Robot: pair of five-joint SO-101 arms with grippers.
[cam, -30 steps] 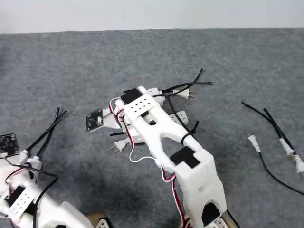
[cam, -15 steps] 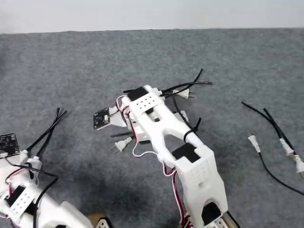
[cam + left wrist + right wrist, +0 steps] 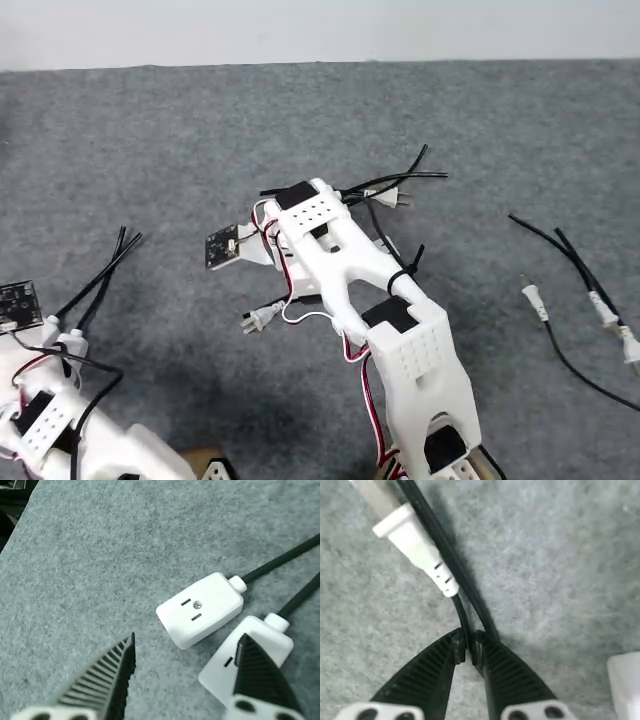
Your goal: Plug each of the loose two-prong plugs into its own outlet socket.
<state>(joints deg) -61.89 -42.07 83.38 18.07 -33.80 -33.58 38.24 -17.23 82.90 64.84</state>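
Observation:
My right gripper [image 3: 469,650] is shut on the thin black cable just behind a white two-prong plug [image 3: 417,550] that lies on the grey carpet. In the high view that plug [image 3: 258,319] lies beside the right arm [image 3: 330,250], at mid-table. My left gripper [image 3: 182,675] is open and hovers just short of two white outlet sockets. One socket [image 3: 200,607] faces the camera with its slots showing. The other socket [image 3: 250,652] is partly hidden behind a finger. Their black cables [image 3: 100,275] run off at the table's left.
Another white plug [image 3: 392,197] with black leads lies just beyond the right arm. Three more plugs [image 3: 534,298] [image 3: 622,340] on black cords lie at the right. The left arm [image 3: 50,420] sits at the near left corner. A white corner [image 3: 626,680] shows near the right gripper.
The right arm has swung slightly to the right and drawn back, dragging the held plug a little toward the near side. The left arm has stayed still.

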